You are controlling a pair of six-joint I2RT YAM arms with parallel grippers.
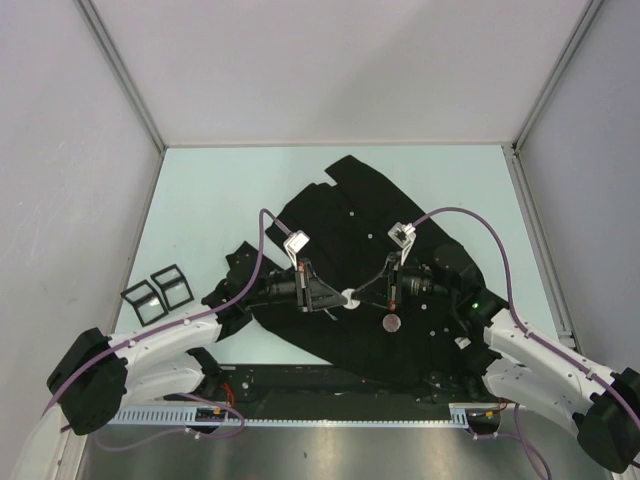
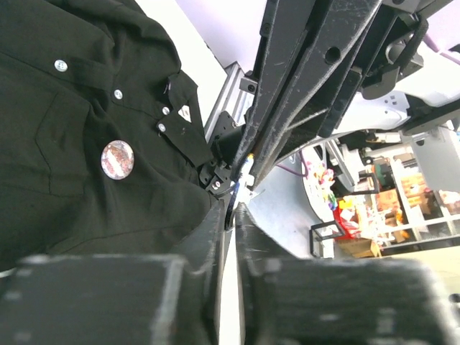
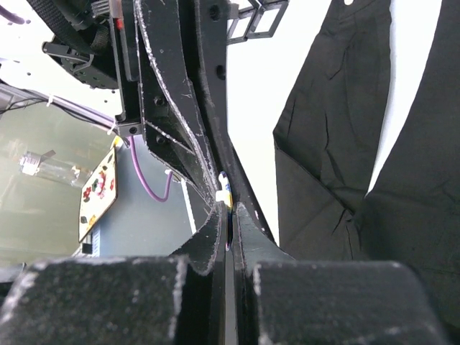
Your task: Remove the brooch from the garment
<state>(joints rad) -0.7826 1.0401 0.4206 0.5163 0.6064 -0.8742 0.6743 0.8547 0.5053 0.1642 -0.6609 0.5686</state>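
The black garment (image 1: pixel 360 220) lies spread over the middle of the table, with small white buttons. A round pinkish brooch (image 1: pixel 392 322) sits on it near the front, and also shows in the left wrist view (image 2: pixel 117 159) on the cloth (image 2: pixel 50 194). My left gripper (image 1: pixel 340 298) and right gripper (image 1: pixel 362 296) meet tip to tip just above and left of that brooch. Both are shut on a small thin round disc (image 1: pixel 350 297), white from above. The disc shows edge-on at the left tips (image 2: pixel 233 208) and the right tips (image 3: pixel 231 208). Cloth (image 3: pixel 402 180) lies to the right.
Two small black-framed squares (image 1: pixel 157 290) lie on the table left of the garment. A perforated rail (image 1: pixel 300 420) runs along the near edge between the arm bases. White walls enclose the table on three sides.
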